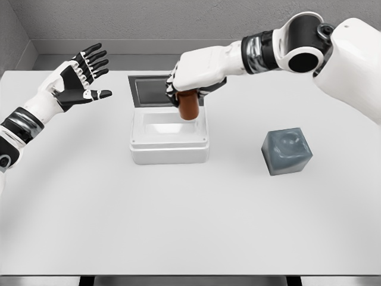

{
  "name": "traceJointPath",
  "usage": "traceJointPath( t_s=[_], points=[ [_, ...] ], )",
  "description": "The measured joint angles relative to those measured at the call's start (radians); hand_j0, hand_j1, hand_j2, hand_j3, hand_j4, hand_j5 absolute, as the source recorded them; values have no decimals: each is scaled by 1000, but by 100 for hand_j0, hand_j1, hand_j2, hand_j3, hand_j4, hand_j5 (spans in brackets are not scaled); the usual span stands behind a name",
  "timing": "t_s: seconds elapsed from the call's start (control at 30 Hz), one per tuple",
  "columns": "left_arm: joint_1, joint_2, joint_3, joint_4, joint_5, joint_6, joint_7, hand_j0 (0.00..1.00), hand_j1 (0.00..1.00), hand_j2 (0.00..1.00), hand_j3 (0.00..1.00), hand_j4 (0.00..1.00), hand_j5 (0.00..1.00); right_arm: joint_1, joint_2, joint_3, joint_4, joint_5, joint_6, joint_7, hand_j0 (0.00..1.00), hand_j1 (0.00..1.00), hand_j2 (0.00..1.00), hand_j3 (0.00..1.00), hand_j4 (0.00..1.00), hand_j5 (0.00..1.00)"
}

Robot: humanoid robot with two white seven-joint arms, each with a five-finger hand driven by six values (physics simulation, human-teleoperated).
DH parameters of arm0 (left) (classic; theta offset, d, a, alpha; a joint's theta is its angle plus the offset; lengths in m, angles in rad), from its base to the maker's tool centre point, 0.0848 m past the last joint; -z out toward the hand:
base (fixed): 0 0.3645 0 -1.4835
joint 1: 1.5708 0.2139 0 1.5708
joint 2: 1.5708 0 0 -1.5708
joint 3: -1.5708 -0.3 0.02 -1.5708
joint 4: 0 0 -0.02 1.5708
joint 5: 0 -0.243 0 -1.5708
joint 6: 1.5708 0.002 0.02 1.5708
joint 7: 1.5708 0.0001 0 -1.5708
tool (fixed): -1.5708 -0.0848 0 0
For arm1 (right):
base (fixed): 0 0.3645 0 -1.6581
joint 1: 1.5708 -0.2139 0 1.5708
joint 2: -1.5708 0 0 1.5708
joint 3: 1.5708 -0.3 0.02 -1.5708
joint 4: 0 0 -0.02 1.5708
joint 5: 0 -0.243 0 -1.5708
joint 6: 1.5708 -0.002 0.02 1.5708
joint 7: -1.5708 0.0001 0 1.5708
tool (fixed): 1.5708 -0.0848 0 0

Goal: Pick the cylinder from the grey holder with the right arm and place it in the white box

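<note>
white table (178, 220): cylinder (189, 107) gripped under right hand (193, 74) fingers, over white box (169, 143).

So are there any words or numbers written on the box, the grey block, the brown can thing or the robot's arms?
No text to read: there are none anywhere in the head view.
Open white plastic box: plain, no label.
Dark grey cube-shaped holder: plain, only a round hollow on top.
Reddish-brown cylinder, held by the right hand over the box: no writing.
White and black arms, and the open left hand: no marks or numbers.
</note>
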Motion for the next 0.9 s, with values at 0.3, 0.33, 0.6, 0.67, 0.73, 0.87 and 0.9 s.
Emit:
traceJointPath(
  t_s=[0.3,0.33,0.6,0.67,0.73,0.87,0.9],
  points=[
    [-2,2,1,0,0,0,0,100,100,100,100,100,100,0,21,1,56,3,0,0,60,60,60,60,60,60],
    [-2,3,1,0,0,0,0,100,100,100,100,100,100,0,22,1,57,3,0,0,94,94,94,94,94,94],
    [0,3,2,0,0,0,0,100,100,100,100,100,100,-8,24,-5,51,5,0,0,100,100,100,100,100,100],
    [0,3,2,0,0,0,0,100,100,100,100,100,100,-9,23,-8,42,5,0,0,100,100,100,100,100,100],
    [0,3,2,0,0,0,0,100,100,100,100,100,100,-9,20,-10,22,5,0,0,100,100,100,100,100,100],
    [0,1,0,-3,0,0,0,100,100,100,100,100,100,-5,-17,-13,-33,-1,0,0,100,100,100,100,100,100],
    [0,0,-1,-3,0,0,0,100,100,100,100,100,100,9,-50,-27,-69,-7,0,1,100,100,100,100,100,100]
  ],
)
